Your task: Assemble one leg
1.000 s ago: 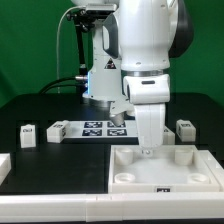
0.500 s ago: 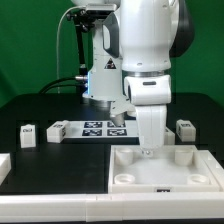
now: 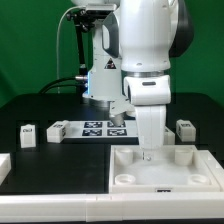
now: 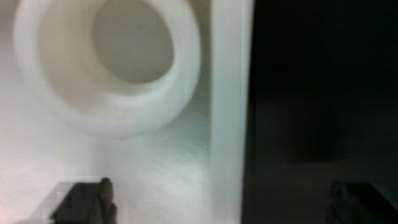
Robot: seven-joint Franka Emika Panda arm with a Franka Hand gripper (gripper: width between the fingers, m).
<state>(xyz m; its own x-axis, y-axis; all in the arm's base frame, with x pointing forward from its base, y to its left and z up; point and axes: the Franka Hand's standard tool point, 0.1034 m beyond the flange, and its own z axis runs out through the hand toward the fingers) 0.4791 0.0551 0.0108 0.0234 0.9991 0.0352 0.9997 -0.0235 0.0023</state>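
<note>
Four small white legs with tag markers stand on the black table: two at the exterior view's left (image 3: pixel 28 133) (image 3: pixel 57 129) and two at the right (image 3: pixel 184 128). The large white panel (image 3: pixel 190 178) lies in front. My gripper (image 3: pixel 147 150) points straight down at the panel's far edge. In the wrist view the gripper (image 4: pixel 224 200) is open and holds nothing. Its dark fingertips (image 4: pixel 84 200) stand wide apart, one over the panel (image 4: pixel 160 170) and one over the black table. A round corner recess (image 4: pixel 125 50) of the panel lies just ahead.
The marker board (image 3: pixel 95 127) lies flat behind the panel, between the left legs and the arm. Another white part (image 3: pixel 3 165) shows at the left edge. The arm's base and cables stand at the back.
</note>
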